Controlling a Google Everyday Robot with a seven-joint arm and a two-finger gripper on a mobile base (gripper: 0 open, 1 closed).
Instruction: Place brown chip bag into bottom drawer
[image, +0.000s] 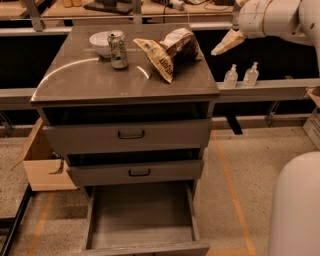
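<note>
Camera view
Gripper (226, 44): upper right, in the air just off the table's right edge, on the end of the white arm (270, 17); near the bag but apart from it.
Jaws: fully open; they have no hold on the bag.
Brown chip bag (167, 52): lying on the table (90, 80), right of centre towards the back, tan-yellow end pointing to the front.
Drink can (118, 49): green-white, upright, left of the bag and apart from it.
Bowl (100, 44): white, just behind and left of the can.
Bottom drawer (142, 215): lowest of three, standing open, grey floor bare.
Top drawer (90, 137): black handle, slightly out.
Middle drawer (100, 172): black handle, slightly out.
Cardboard box (42, 170): on the floor, left of the cabinet.
Small bottles (231, 76): two, on the rail to the right, below the gripper.
</note>
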